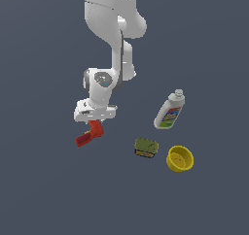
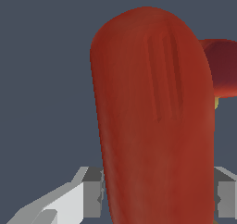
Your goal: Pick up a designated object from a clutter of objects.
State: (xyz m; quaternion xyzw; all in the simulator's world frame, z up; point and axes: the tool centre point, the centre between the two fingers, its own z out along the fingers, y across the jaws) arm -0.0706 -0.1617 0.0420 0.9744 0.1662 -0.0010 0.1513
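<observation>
Gripper (image 1: 95, 122) sits directly over the red drill toy (image 1: 90, 134), and the wrist view shows a finger (image 2: 69, 200) on each side of the toy's broad red body (image 2: 152, 121), pressed against it or very nearly so. Judged from both views, the jaws are clamped on the toy; the exact contact faces are hidden by the toy itself.

Location of the designated object: the drill toy hangs below the gripper at the exterior view's left, one limb running up into the jaws and the other angling down and toward the exterior view's left. Whether its lower end touches the floor cannot be determined.

Recommended procedure for the current step, the lift:
1. Maintain closing force. The body surface is smooth and rounded, so a slack grip would probably let it slide.
2. Raise straight up. The toy is L-shaped and held at one limb, so its mass likely sits off the grip line; a sideways or abrupt move risks rotating it between the fingers.
3. Confirm in the wrist view that the red body keeps its position relative to the fingers.

Surrounding items: the olive-green can (image 1: 146, 147) lies well apart, toward the exterior view's right. The yellow bowl (image 1: 180, 158) stands just beside the can, farther right. The white bottle (image 1: 169, 110) lies beyond both. None of them obstructs a vertical lift. No cracker can be made out in either view.
</observation>
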